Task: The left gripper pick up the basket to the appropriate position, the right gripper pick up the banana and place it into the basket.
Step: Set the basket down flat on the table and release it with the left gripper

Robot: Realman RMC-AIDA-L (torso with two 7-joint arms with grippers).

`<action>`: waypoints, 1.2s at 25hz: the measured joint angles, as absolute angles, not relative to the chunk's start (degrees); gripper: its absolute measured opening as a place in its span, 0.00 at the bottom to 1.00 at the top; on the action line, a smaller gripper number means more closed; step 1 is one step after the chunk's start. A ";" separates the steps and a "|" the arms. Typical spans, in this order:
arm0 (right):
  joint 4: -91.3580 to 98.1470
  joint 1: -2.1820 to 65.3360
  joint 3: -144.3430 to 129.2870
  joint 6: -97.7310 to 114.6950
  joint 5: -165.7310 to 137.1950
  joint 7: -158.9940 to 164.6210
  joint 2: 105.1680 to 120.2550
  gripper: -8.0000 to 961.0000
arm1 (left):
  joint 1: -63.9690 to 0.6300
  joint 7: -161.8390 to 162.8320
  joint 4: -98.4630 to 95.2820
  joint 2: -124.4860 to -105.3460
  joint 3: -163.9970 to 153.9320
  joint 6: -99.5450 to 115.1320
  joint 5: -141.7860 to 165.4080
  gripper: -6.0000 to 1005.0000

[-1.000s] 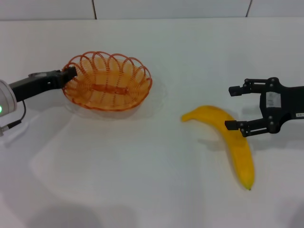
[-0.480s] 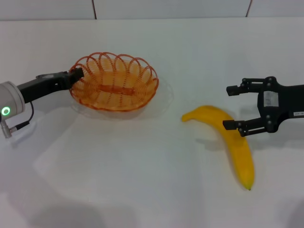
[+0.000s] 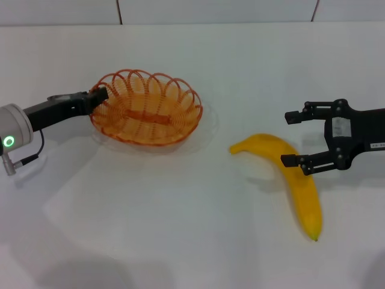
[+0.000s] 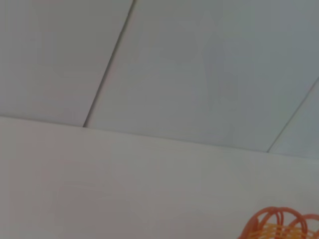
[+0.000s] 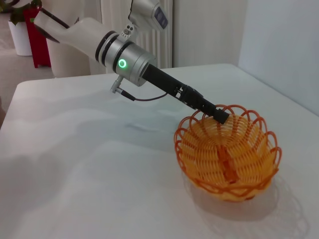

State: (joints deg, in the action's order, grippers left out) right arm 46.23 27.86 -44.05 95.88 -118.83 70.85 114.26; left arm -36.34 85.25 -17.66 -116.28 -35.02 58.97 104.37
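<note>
The orange wire basket [image 3: 147,108] is at the left-centre of the white table, with a shadow spread under it. My left gripper [image 3: 99,95] is shut on its left rim. The right wrist view shows that grip [image 5: 222,115] and the basket [image 5: 227,154], which has nothing in it. A bit of the rim shows in the left wrist view [image 4: 279,226]. The yellow banana [image 3: 298,180] lies on the table to the right. My right gripper [image 3: 287,138] is open at the banana's right side, its nearer fingertip [image 3: 290,160] over the banana's curved back.
The white table [image 3: 180,229] stretches between basket and banana and in front of them. A pale tiled wall [image 3: 216,11] runs along the back edge. The left arm's silver joint with a green light [image 3: 9,141] is at the far left.
My left gripper has carried the basket to the right and slightly toward the centre. My right gripper has shifted slightly left, toward the banana. The banana has not moved.
</note>
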 joint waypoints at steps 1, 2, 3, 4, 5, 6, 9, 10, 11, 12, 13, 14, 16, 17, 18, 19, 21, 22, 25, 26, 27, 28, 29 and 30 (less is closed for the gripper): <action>46.23 27.88 -44.04 95.88 -118.83 70.85 114.26 0.92 | -36.40 85.25 -17.62 -116.28 -35.02 58.97 104.38 0.12; 46.23 27.90 -44.04 95.89 -118.83 70.84 114.26 0.92 | -36.50 85.25 -17.38 -116.28 -35.01 58.97 104.38 0.12; 46.22 27.95 -44.03 95.89 -118.83 70.84 114.26 0.92 | -36.62 85.27 -17.13 -116.28 -35.00 58.97 104.38 0.12; 46.23 27.98 -44.03 95.89 -118.83 70.84 114.26 0.92 | -36.82 85.30 -16.66 -116.28 -35.00 58.97 104.33 0.12; 46.23 28.00 -44.03 95.89 -118.83 70.85 114.26 0.92 | -36.90 85.31 -16.52 -116.28 -34.97 58.98 104.28 0.12; 46.23 28.02 -44.03 95.89 -118.83 70.84 114.26 0.92 | -36.97 85.31 -16.41 -116.28 -34.90 58.98 104.20 0.12; 46.23 28.04 -44.03 95.89 -118.83 70.84 114.26 0.92 | -37.01 85.35 -16.35 -116.29 -34.68 58.98 103.98 0.13; 46.23 28.04 -44.03 95.89 -118.83 70.84 114.26 0.92 | -37.00 85.46 -16.34 -116.31 -34.64 58.98 103.92 0.13; 46.23 28.04 -44.03 95.89 -118.83 70.84 114.26 0.92 | -36.97 85.58 -16.31 -116.33 -34.60 58.98 103.87 0.13; 46.23 28.04 -44.03 95.89 -118.83 70.84 114.26 0.92 | -36.94 85.63 -16.14 -116.36 -34.52 58.98 103.77 0.13; 46.23 28.04 -44.03 95.89 -118.83 70.84 114.26 0.92 | -36.89 85.63 -15.91 -116.40 -34.47 58.98 103.67 0.14; 46.23 28.04 -44.03 95.89 -118.83 70.84 114.25 0.92 | -36.89 85.57 -15.70 -116.41 -34.46 58.98 103.46 0.14; 46.23 28.04 -44.03 95.89 -118.83 70.85 114.26 0.92 | -36.87 85.37 -15.42 -116.43 -34.54 58.98 103.07 0.14; 46.23 28.04 -44.03 95.89 -118.83 70.95 114.26 0.92 | -36.87 85.34 -15.38 -116.44 -34.62 58.98 103.04 0.14; 46.23 28.04 -44.03 95.89 -118.83 71.09 114.26 0.92 | -36.91 85.28 -15.26 -116.44 -34.73 58.98 103.04 0.14; 46.23 28.04 -44.06 95.89 -118.83 71.32 114.26 0.92 | -36.96 85.21 -15.13 -116.45 -34.83 58.98 103.04 0.15; 46.24 28.04 -44.09 95.89 -118.83 71.37 114.26 0.92 | -37.03 85.05 -14.94 -116.45 -34.87 58.98 103.06 0.15; 46.25 28.04 -44.09 95.89 -118.83 71.38 114.26 0.92 | -37.03 84.97 -14.94 -116.45 -34.88 58.98 103.06 0.16; 46.31 28.04 -44.11 95.89 -118.83 71.39 114.26 0.92 | -37.03 84.87 -14.94 -116.45 -34.89 58.98 103.23 0.20; 46.32 28.04 -44.12 95.89 -118.83 71.39 114.26 0.92 | -37.03 84.86 -14.94 -116.45 -34.89 58.98 103.30 0.21; 46.31 28.04 -44.14 95.89 -118.82 71.40 114.26 0.92 | -37.03 84.86 -14.91 -116.45 -34.89 58.98 103.36 0.23; 46.31 28.04 -44.16 95.89 -118.83 71.41 114.26 0.92 | -37.02 84.85 -14.89 -116.45 -34.89 58.98 103.36 0.24; 46.29 28.04 -44.19 95.89 -118.82 71.41 114.26 0.92 | -37.00 84.85 -14.87 -116.45 -34.89 58.98 103.35 0.25; 46.27 28.04 -44.19 95.89 -118.83 71.41 114.26 0.92 | -36.95 84.86 -14.84 -116.45 -34.89 58.98 103.30 0.26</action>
